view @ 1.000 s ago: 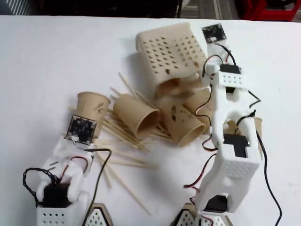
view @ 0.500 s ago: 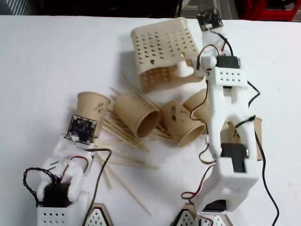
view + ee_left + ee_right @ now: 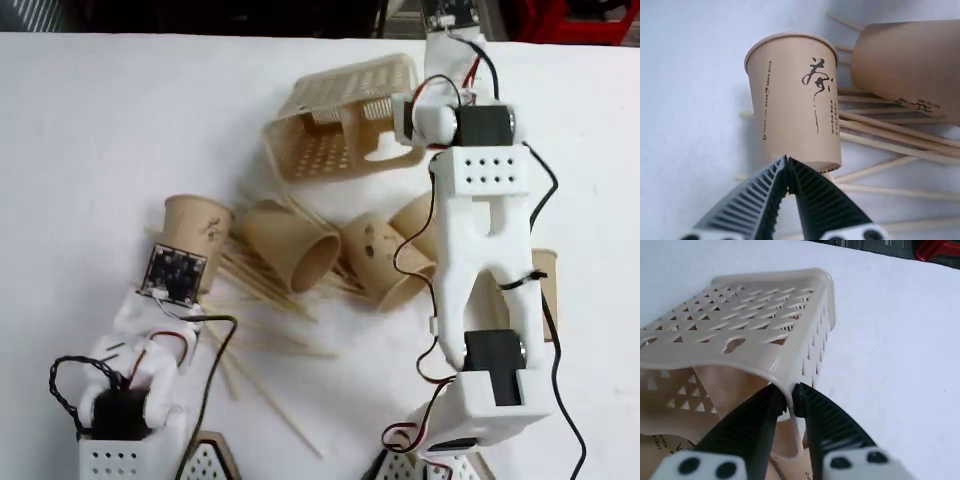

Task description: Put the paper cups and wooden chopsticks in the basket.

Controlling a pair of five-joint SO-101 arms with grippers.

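1. The right gripper point(image 3: 788, 396) pinched the rim of the basket point(image 3: 755, 325), which was tilted on its side at the far part of the tabletop point(image 3: 100, 120) — I think it should be turned mouth-up and set flat before release.
2. The left gripper point(image 3: 787, 162) was pressed together, empty, just beside a paper cup point(image 3: 795, 110).
3. The basket looked like stiff plastic with triangle holes; the cup was smooth and tapered; the chopsticks point(image 3: 265, 290) — thin wood — lay scattered.
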